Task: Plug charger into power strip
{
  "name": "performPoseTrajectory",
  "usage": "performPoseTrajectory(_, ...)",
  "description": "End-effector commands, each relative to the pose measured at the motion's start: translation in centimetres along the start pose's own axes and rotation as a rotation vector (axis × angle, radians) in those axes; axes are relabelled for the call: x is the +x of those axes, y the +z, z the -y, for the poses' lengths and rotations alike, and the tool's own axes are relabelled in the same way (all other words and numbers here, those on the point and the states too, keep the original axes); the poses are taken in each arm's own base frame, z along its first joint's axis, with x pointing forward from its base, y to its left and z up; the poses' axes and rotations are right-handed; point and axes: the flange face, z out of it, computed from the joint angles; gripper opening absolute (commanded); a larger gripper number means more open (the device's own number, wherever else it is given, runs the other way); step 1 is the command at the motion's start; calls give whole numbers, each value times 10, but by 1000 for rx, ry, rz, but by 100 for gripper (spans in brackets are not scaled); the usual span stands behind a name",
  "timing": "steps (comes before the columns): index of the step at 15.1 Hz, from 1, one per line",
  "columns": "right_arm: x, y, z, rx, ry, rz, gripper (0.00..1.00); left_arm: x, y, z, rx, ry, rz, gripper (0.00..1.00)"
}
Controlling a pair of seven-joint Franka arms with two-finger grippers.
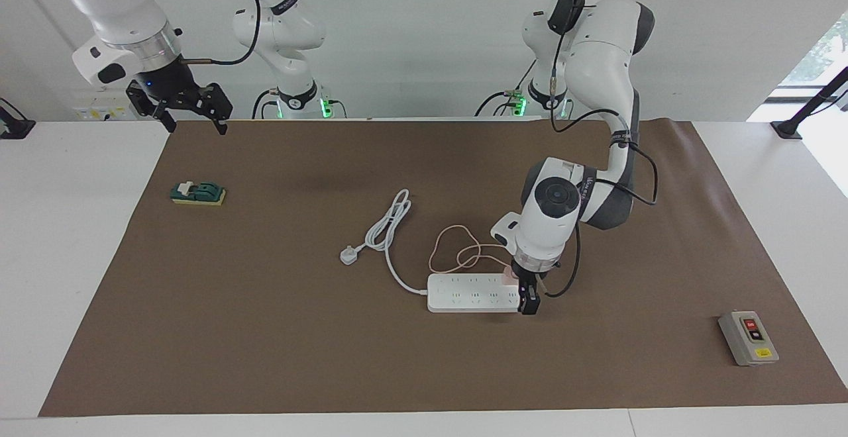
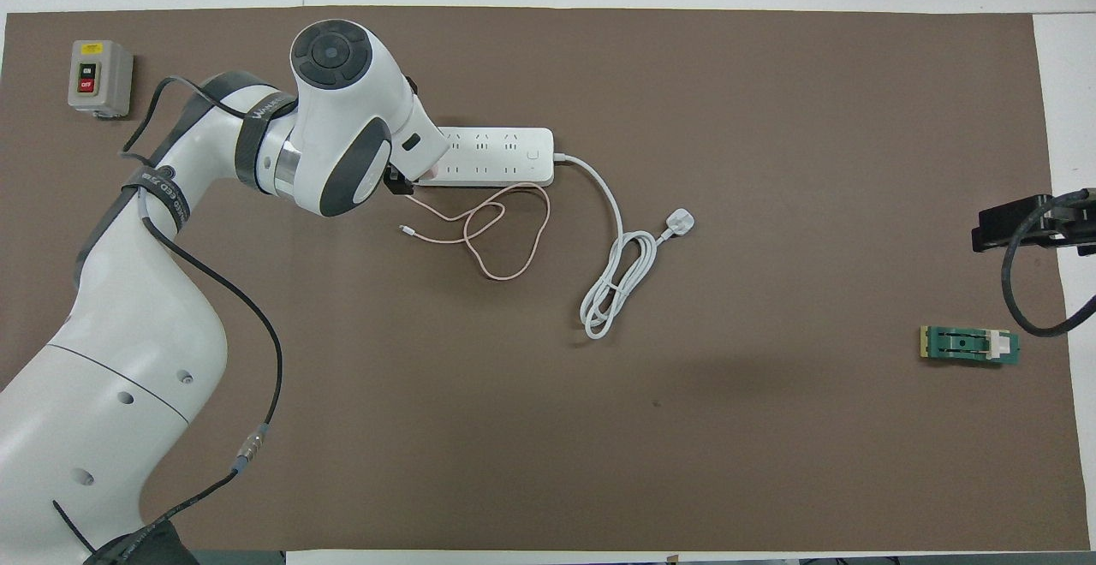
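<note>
Brown worktop [image 1: 265,344]: charger [image 1: 509,277] sits in power strip [image 1: 464,293]; left end effector [image 1: 528,303] alongside (opening unclear) should probably lift straight; right end effector [image 1: 195,119] waits wide.

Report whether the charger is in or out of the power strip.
In, it seems: the charger sits on the power strip at its socket row, beside the left end effector. Prongs hidden.

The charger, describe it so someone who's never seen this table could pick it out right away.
Find the long white power strip in the middle of the brown mat. At its end toward the left arm, a small pale pink cube, the charger, sits on the sockets. A thin pink cable loops from it, unlike the strip's thick white cord.
</note>
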Motion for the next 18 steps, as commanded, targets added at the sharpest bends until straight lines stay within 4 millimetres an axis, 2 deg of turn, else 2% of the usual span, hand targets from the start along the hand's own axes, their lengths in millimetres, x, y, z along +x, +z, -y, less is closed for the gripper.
performPoseTrajectory(1,-9,-3,-2,3,16,2,100,-9,-38,14,32,-41,-53,100)
performPoseTrajectory(2,-9,-3,-1,3,14,2,100,-8,-57,10,36,-67,-80,100)
performPoseTrajectory(5,-9,-3,-1,3,14,2,100,-9,-95,-8,-17,-173,-84,100)
performPoseTrajectory(11,-9,-3,-1,3,14,2,100,-34,-158,-36,-88,-365,-43,100)
performPoseTrajectory(18,-9,-3,-1,3,14,2,100,-106,-221,-57,-137,-633,12,100)
